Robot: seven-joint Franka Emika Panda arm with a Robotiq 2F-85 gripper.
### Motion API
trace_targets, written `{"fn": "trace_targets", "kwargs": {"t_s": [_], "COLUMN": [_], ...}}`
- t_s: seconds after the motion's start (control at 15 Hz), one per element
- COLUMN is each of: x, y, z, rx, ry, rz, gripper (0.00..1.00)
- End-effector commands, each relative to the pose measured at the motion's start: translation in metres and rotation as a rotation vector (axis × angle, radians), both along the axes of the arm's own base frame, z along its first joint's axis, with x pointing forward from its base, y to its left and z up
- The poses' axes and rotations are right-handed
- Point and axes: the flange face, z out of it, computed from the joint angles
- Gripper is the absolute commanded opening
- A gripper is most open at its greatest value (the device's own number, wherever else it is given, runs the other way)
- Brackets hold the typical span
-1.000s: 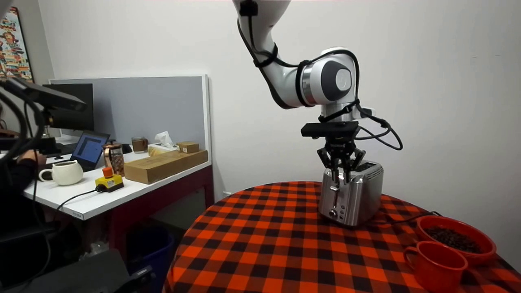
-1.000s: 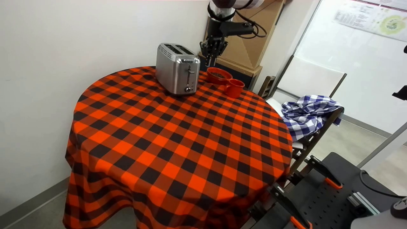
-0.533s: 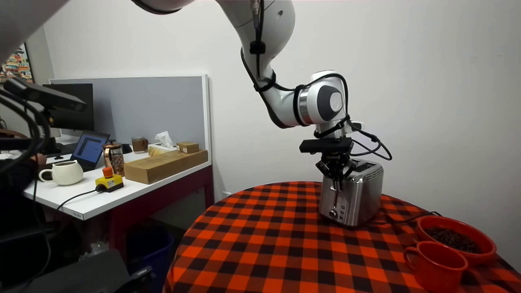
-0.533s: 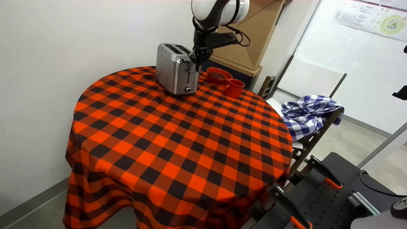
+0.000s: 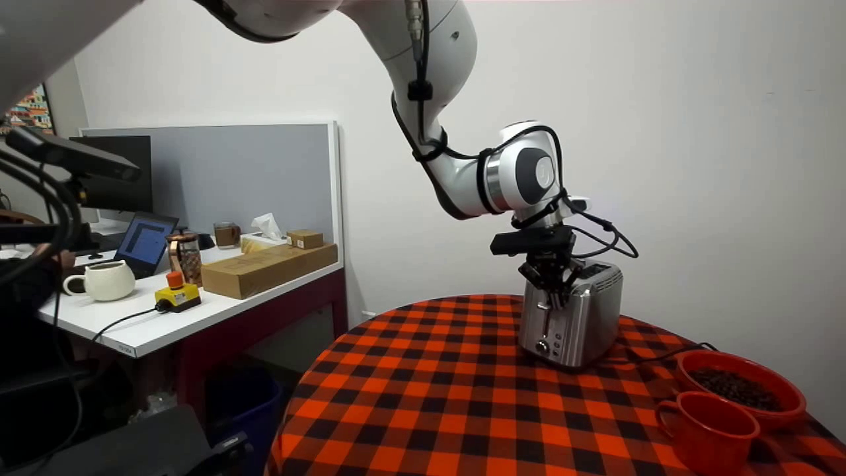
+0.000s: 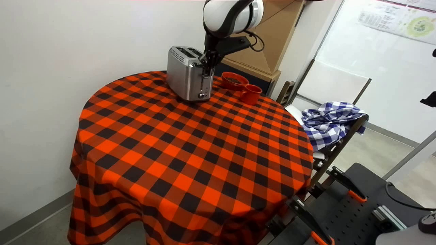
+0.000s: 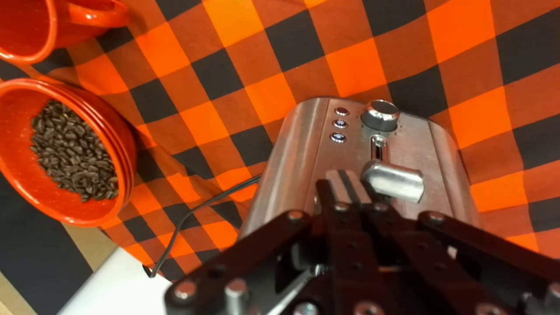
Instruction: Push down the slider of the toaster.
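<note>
Plain white wall (image 5: 694, 198) backs a round table (image 6: 163, 143) draped in red-and-black check; from my remote seat I steer by its edge, since it has no corners. Upright near that edge, on the wall side, stands the brushed-steel, two-slot toaster (image 6: 189, 76). By the right-hand edge, in an exterior view, a wide red bowl (image 5: 776, 422) of dark beans (image 5: 733, 388) and a shiny red mug (image 5: 710, 446) sit apart from it. My black two-fingered gripper (image 7: 348, 186) is clenched, pad against pad, with nothing between that I can see. In the wrist view it lies just beside the silver slider (image 7: 397, 181) on the toaster's front, and in an exterior view its fingertips (image 6: 206, 71) appear slightly above; whether they touch it, I cannot tell. The slider sits in the upper part of its narrow vertical groove (image 7: 379, 148), so I take the push as not yet done and the step in hand as lining up for it. Next, I think, comes a small sideways correction until the clenched tips sit squarely over the slider, then a firm, straight press down the groove toward the round silver knob (image 7: 380, 115), held just off the steel face so that I don't scrape it or slip past the slider's side.
</note>
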Motion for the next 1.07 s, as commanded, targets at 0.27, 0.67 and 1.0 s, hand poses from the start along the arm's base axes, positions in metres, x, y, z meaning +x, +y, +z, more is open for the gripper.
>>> {"fn": "trace_targets", "kwargs": {"t_s": [0.27,0.67,1.0], "x": [0.011,0.012,0.014], "y": [0.011,0.011,0.018], "z": [0.019,0.003,-0.013], "rx": [-0.003,0.005,0.02], "ry": [-0.045,-0.045,-0.028], "rz": [0.01,-0.001,0.007], "gripper": [0.03,0.03,0.04]}}
